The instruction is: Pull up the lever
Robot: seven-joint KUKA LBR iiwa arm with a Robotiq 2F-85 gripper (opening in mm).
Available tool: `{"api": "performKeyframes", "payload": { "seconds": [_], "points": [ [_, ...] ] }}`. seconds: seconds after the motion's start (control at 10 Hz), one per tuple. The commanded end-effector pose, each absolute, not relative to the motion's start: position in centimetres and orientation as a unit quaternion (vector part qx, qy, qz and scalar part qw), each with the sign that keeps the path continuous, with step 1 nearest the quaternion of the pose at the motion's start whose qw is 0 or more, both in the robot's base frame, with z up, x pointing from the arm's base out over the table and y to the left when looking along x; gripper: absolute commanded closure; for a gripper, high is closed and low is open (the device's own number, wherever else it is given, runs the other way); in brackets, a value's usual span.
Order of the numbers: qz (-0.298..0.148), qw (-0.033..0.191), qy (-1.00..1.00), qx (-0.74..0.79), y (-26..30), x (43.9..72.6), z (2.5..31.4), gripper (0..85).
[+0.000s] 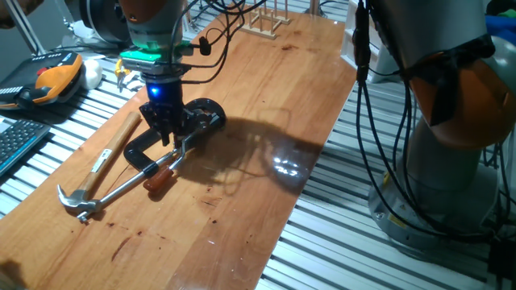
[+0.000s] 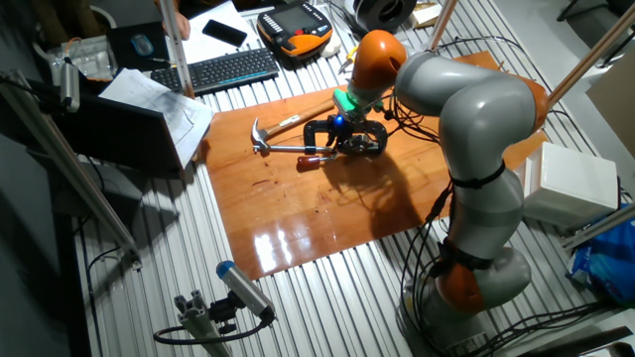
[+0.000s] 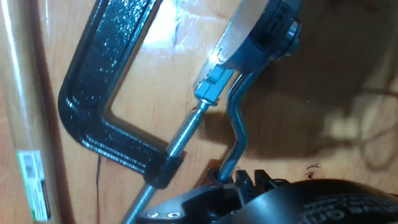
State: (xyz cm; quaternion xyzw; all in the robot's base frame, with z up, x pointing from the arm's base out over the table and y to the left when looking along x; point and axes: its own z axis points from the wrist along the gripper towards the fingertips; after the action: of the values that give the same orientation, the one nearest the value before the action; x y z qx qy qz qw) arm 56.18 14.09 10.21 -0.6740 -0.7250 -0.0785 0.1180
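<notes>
The black C-shaped tool (image 1: 137,147) lies on the wooden table (image 1: 266,105). Its lever (image 1: 171,165), a thin silver arm with a reddish-brown tip (image 1: 159,180), lies low near the tabletop. My gripper (image 1: 174,142) stands right over the tool, fingers part open above the lever's arm. In the hand view the curved lever (image 3: 236,124) runs down beneath my fingers (image 3: 249,182), which hide its tip. Beside it are the threaded steel rod (image 3: 185,134) and the black frame (image 3: 93,93). In the other fixed view my gripper (image 2: 340,136) covers the tool, and the tip (image 2: 310,159) shows.
A wooden-handled claw hammer (image 1: 109,153) lies just left of the tool, its head (image 1: 75,201) near the table's left edge. A keyboard (image 1: 16,141) and an orange pendant (image 1: 56,76) lie off the table to the left. A wooden rack (image 1: 270,20) stands at the back.
</notes>
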Motion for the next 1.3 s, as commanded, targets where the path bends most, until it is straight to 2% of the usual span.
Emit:
{"api": "performKeyframes", "payload": {
  "seconds": [0.0, 0.1, 1.2],
  "points": [
    [-0.078, 0.114, -0.722, -0.677, 14.5, 56.3, 9.9, 51.0],
    [-0.077, 0.107, -0.717, -0.684, 15.3, 56.3, 9.3, 34.0],
    [-0.078, 0.067, -0.701, -0.706, 19.2, 56.2, 5.7, 34.0]
  ]
}}
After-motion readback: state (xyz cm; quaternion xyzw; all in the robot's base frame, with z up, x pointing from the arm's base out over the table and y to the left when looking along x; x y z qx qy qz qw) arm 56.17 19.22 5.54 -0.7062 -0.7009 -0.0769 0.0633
